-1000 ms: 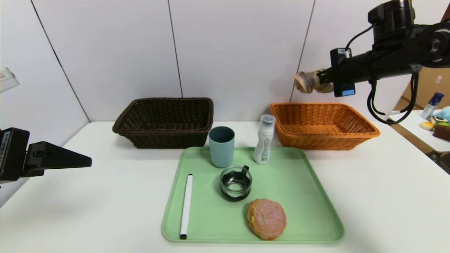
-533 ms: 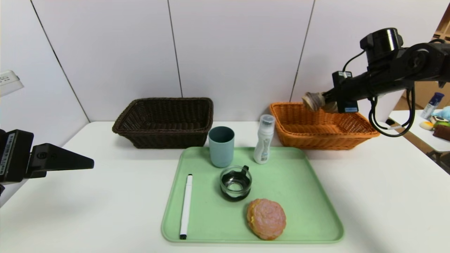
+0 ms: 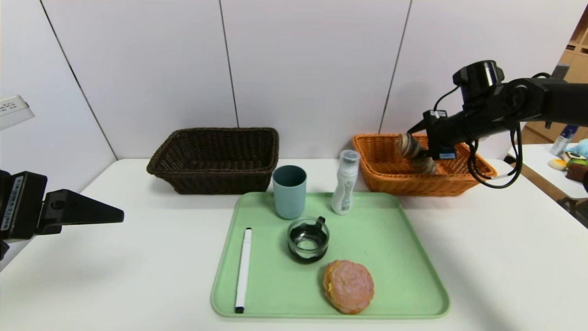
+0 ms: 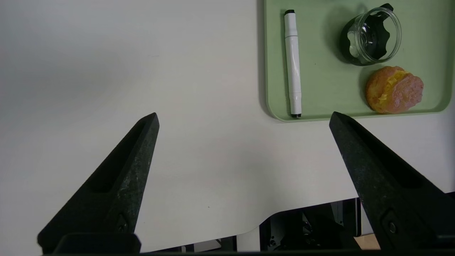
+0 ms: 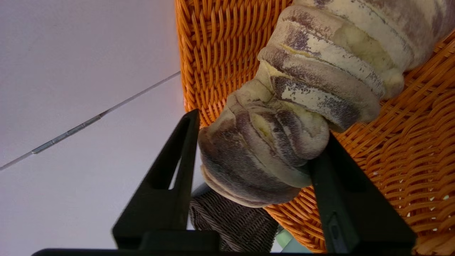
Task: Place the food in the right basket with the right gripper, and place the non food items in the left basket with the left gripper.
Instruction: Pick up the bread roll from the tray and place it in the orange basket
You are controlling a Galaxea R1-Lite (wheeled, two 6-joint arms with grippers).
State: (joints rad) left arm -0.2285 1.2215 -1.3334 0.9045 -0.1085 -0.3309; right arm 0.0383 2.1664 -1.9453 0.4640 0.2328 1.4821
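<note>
Releasing swirled bread roll (image 5: pixel 284 117) from right hand (image 3: pixel 419 154), inside orange basket (image 3: pixel 464 181); roll's long axis running forward from the fingers, basket floor directly beneath. Idling left hand (image 4: pixel 245 142) wide over tabletop (image 3: pixel 505 257), marker (image 4: pixel 293 64) nearest ahead.

From my remote station I log a white table (image 3: pixel 505 257) with a matte top, set against a wall of pale panels (image 3: pixel 312 69) split by thin dark seams. Lighting is even, shadows soft. At far right a second white table (image 3: pixel 542 172) carries assorted clutter, with a brown cardboard-coloured surface (image 3: pixel 558 108) behind it.
</note>
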